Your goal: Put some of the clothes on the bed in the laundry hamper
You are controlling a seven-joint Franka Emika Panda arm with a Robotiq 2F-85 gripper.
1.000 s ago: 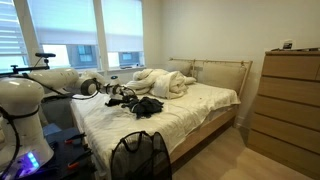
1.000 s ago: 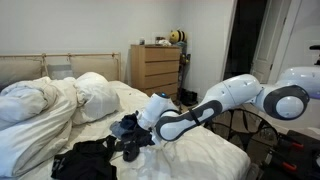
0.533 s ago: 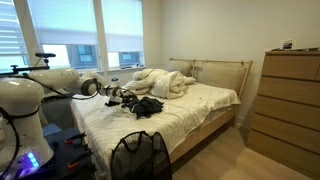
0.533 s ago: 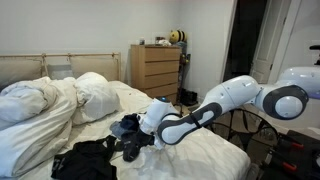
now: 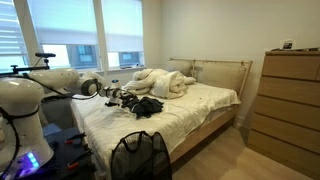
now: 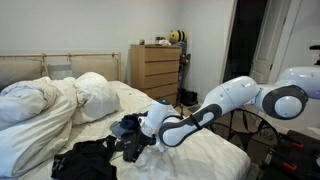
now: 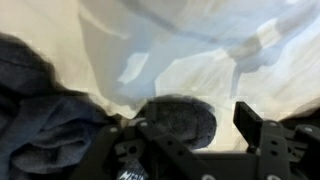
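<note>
Both jaws of gripper (image 7: 178, 128) wide apart, straddling dark clothes (image 7: 45, 115).

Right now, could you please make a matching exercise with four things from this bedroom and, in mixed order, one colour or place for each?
Things:
1. clothes
2. laundry hamper
3. duvet
4. dresser

Descriptions:
A. light wood, tall, with drawers
B. black see-through mesh, with arched handles
C. cream-white, puffy, bunched up
D. dark, soft, lying on the sheet of the bed

Right pairs: 1-D, 2-B, 3-C, 4-A.
</note>
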